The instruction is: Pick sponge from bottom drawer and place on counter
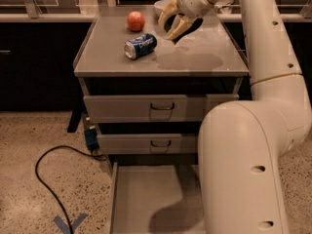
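The end effector (170, 27) hangs above the far right part of the tabletop (107, 57), just in front of a pale bowl (161, 6) and to the right of a red apple (136, 20). Its two cream-coloured fingers (166, 12) curve downward and are closed on the sponge (189, 25), which shows only as a small, flat, very dark patch wedged between them. Its green colour and wavy edges are hard to make out from this angle, so the grip is probably on one end of the pad, with the rest sticking out to the right. The sponge is held in the air and does not touch the grey metal surface, where a soft shadow (187, 61) lies below it. A blue soda can (140, 46) lies on its side nearer the front of the tabletop, left of the end effector and well apart from it. Below the tabletop are two closed grey drawer fronts, the upper (122, 108) and the lower (126, 144), each with a small dark handle. The bottom drawer (141, 194) is pulled out towards the camera, its plain grey floor bare apart from a dark shadow near the robot's body. The white arm (263, 57) rises along the right side and bends over the tabletop. A black cable (41, 179) loops across the speckled floor, beside a blue tape mark (69, 224).
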`<act>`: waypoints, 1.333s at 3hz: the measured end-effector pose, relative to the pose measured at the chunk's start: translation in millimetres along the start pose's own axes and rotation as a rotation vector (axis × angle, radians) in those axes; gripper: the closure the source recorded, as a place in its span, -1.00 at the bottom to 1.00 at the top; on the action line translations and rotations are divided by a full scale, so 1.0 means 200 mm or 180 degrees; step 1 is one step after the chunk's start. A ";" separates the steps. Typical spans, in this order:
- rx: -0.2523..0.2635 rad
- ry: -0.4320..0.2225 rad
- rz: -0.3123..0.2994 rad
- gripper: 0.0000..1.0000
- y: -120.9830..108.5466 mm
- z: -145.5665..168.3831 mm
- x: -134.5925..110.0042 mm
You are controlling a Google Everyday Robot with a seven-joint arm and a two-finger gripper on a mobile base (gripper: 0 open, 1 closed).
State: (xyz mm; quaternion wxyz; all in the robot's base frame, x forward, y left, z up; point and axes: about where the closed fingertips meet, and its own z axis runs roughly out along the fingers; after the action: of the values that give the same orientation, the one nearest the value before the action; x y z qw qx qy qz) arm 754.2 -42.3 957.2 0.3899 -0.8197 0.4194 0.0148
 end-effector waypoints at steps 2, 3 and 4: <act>0.0459 0.0457 -0.0014 1.00 -0.20 0.09 0.27; 0.0552 0.0401 0.0209 1.00 -0.17 0.22 0.39; 0.0526 0.0076 0.0568 1.00 -0.05 0.37 0.46</act>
State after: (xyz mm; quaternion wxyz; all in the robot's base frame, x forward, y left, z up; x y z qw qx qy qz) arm 844.3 -53.2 879.5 0.4482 -0.7443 0.4951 0.0050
